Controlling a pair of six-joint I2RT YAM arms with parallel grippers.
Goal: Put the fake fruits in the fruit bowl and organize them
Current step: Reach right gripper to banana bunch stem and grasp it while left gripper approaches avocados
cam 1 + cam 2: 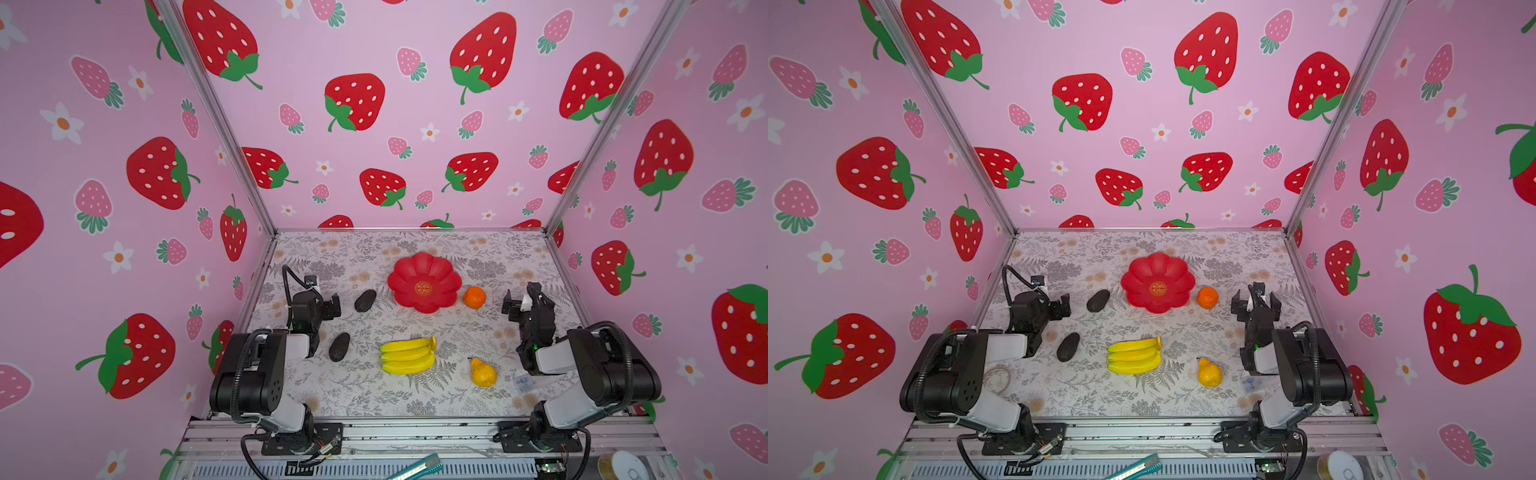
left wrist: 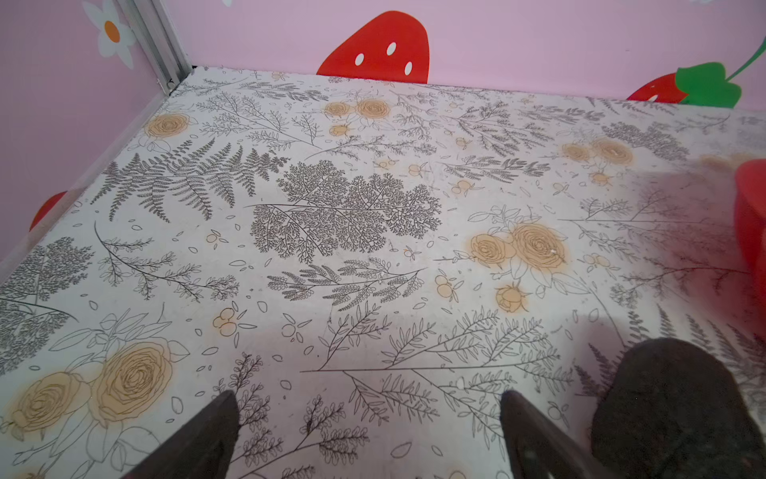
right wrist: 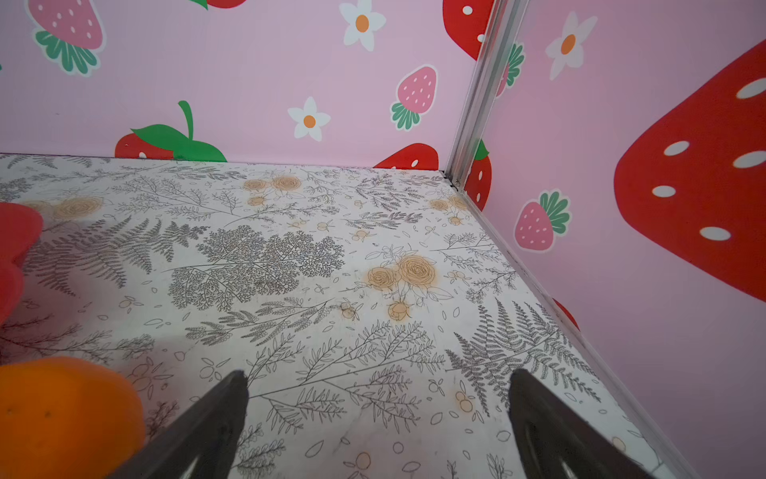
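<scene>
The red flower-shaped fruit bowl (image 1: 405,274) (image 1: 1140,274) stands empty at the back middle of the table. Beside it lie an orange (image 1: 474,297) (image 3: 62,419) on its right and an avocado (image 1: 365,300) (image 2: 671,410) on its left. Nearer the front are a second avocado (image 1: 339,347), the banana bunch (image 1: 407,355) and a bumpy pear-shaped fruit (image 1: 483,372). My left gripper (image 1: 332,307) (image 2: 369,396) is open and empty, just left of the far avocado. My right gripper (image 1: 512,305) (image 3: 379,373) is open and empty, right of the orange.
Pink strawberry walls (image 1: 124,208) close the table in on three sides. A clear plastic packet (image 1: 525,382) lies under the right arm. On the front metal rail (image 1: 415,434) rest a teal box cutter (image 1: 428,465) and a tape roll (image 1: 623,467).
</scene>
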